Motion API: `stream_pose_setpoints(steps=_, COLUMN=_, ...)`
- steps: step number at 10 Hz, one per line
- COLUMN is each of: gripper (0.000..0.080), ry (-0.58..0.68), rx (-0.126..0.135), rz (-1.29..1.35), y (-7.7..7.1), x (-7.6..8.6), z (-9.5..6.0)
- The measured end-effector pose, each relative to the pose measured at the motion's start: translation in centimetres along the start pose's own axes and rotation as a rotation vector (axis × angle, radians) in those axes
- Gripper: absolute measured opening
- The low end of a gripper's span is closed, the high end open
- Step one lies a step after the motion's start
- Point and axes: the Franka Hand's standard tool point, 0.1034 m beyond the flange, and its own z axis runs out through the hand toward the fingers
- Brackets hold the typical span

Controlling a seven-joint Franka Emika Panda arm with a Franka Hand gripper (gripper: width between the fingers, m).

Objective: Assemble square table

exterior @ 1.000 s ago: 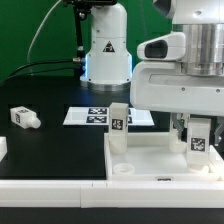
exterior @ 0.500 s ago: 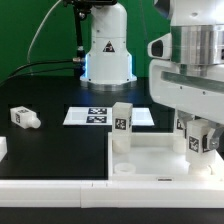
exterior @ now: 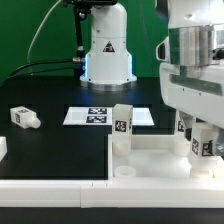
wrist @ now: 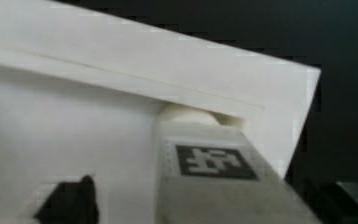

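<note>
Leg (wrist: pixel 208 128) w/ b&w sq. tag (wrist: pixel 217 160) stands btwn hand's (wrist: pixel 208 205) spread fingers (wrist: pixel 69 203).

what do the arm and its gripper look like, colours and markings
The base is a white rounded column with a black triangle sticker, a blue glow low down and a black cable arching beside it. The wrist is a grey cylinder above a boxy white gripper. Its fingers look dark.

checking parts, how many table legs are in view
4: a loose leg lying at the exterior view's left, an upright leg on the square top, and two more legs beneath the tool. A cut-off white piece at the left edge may be another.
</note>
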Motion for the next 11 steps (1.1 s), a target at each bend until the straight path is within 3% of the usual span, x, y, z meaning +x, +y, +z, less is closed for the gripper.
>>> stream_pose_setpoints(steps=3, gripper=0.0647, ry=0.013, rx=0.012, rz=-0.483, y=-0.4, x=-1.1, z=-0.6)
stream_pose_setpoints(steps=6, gripper=0.0649, ry=0.020, rx=0.004, rz=-0.727, y=-0.2, x=-0.6, z=-0.5)
stream_pose_setpoints(steps=8, gripper=0.0649, ry=0.022, rx=0.004, rz=-1.104, y=0.0, x=0.6, z=-0.5)
stream_pose_setpoints(steps=10, gripper=0.0649, ry=0.020, rx=0.005, rz=-1.111, y=0.0, x=0.6, z=-0.5)
stream_pose_setpoints(steps=11, gripper=0.0540, ry=0.020, rx=0.005, rz=-1.110, y=0.0, x=0.7, z=-0.5)
